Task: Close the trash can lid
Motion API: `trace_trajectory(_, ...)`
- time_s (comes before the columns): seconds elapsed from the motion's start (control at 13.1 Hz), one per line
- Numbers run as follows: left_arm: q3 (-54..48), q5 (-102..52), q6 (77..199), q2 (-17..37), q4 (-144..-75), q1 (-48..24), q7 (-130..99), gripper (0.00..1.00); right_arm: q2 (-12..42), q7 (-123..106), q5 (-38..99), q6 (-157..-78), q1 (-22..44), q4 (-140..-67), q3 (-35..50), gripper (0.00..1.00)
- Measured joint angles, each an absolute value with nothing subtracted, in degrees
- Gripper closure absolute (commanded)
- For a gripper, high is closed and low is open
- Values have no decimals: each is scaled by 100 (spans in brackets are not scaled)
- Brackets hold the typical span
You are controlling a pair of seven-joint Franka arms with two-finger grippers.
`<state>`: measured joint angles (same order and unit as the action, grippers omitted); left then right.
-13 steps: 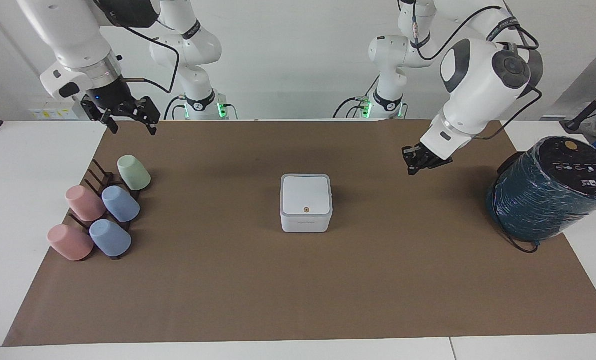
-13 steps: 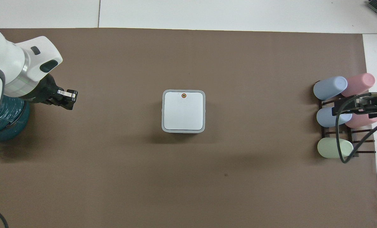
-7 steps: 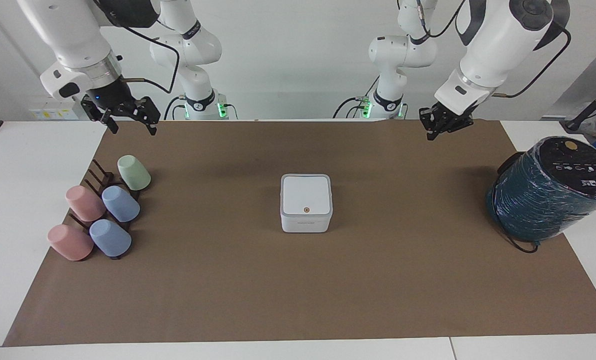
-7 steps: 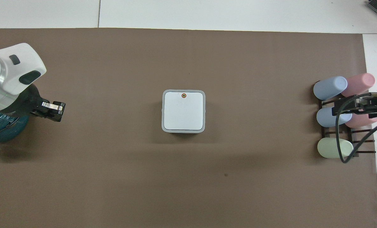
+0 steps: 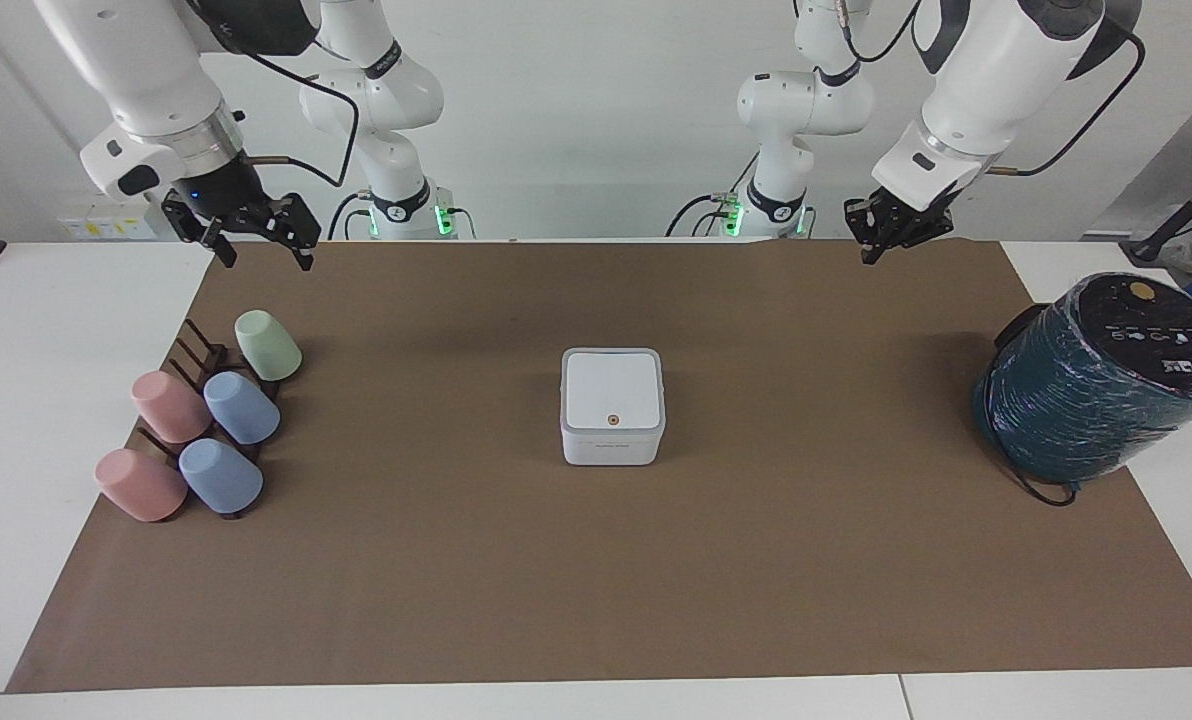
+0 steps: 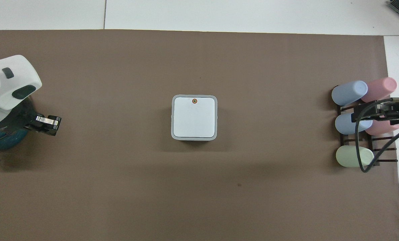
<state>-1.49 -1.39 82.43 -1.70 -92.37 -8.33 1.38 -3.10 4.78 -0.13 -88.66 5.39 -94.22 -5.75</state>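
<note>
The small white trash can [image 5: 612, 447] stands in the middle of the brown mat. Its white lid [image 5: 612, 389] lies flat and shut on it, with the orange dot on top at the edge farther from the robots. The lid also shows in the overhead view [image 6: 194, 117]. My left gripper [image 5: 871, 252] is raised over the mat near the teal cylinder, toward the left arm's end of the table, well apart from the can; its fingers look shut and hold nothing. My right gripper [image 5: 266, 258] is open and empty, raised over the mat's side at the cup rack.
A large dark teal wrapped cylinder [image 5: 1091, 380] lies at the left arm's end of the table. A dark rack [image 5: 196, 355] with several pastel cups, such as a green one [image 5: 267, 345], stands at the right arm's end. The brown mat [image 5: 596, 570] covers most of the table.
My left gripper has risen and drawn back a little, still over the mat near the teal cylinder. The trash can, lid and right arm have not moved.
</note>
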Motion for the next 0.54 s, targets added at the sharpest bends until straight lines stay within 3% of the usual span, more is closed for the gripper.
trace_trajectory(0.54, -137, -73, 8274, -171, -9241, -470, 705, 100, -310, 478, -13, -8866, 539, -9422, -575, 0)
